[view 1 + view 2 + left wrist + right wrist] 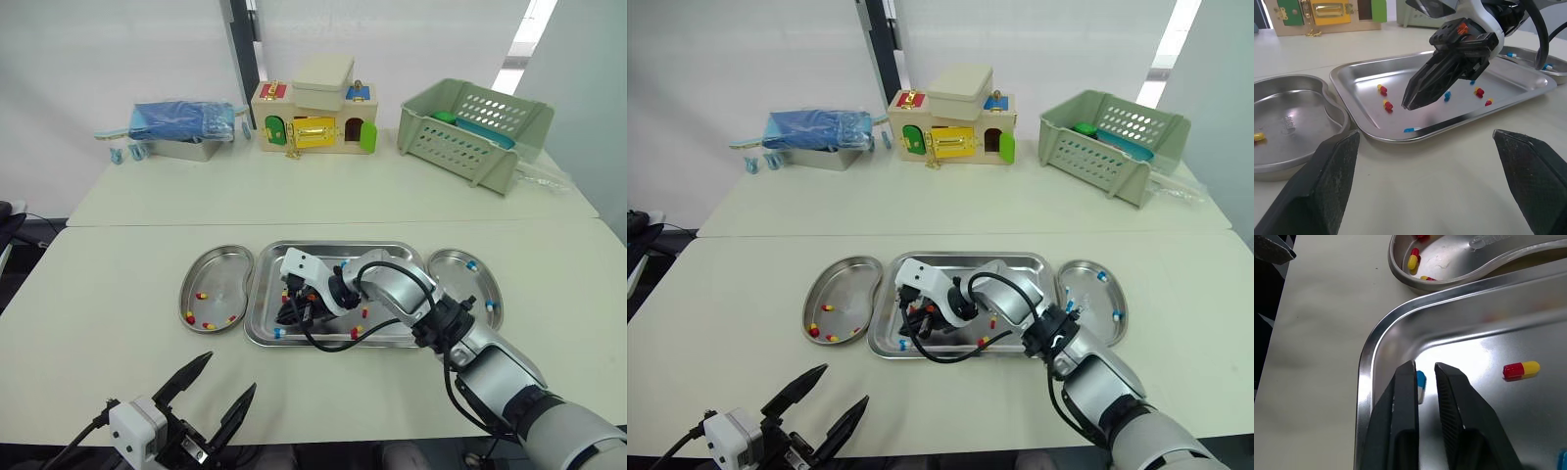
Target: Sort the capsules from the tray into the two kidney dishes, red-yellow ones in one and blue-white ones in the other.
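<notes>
1. Left claw (230, 372): released, empty, hovering over the near surface (98, 294), apparently in reserve.
2. Right claw (1409, 102): fingers narrowly parted, empty, poised over a blue-white capsule (1421, 384) in the tray (1364, 367)'s near-left corner, probably lining up a pinch.
3. Left kidney dish (217, 262): red-yellow capsules.
4. Right kidney dish (453, 264): blue-white capsules.

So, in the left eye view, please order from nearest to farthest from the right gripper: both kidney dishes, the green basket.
1. left kidney dish, just left of the right gripper
2. right kidney dish, beyond the tray's right end
3. green basket, far back right
</notes>
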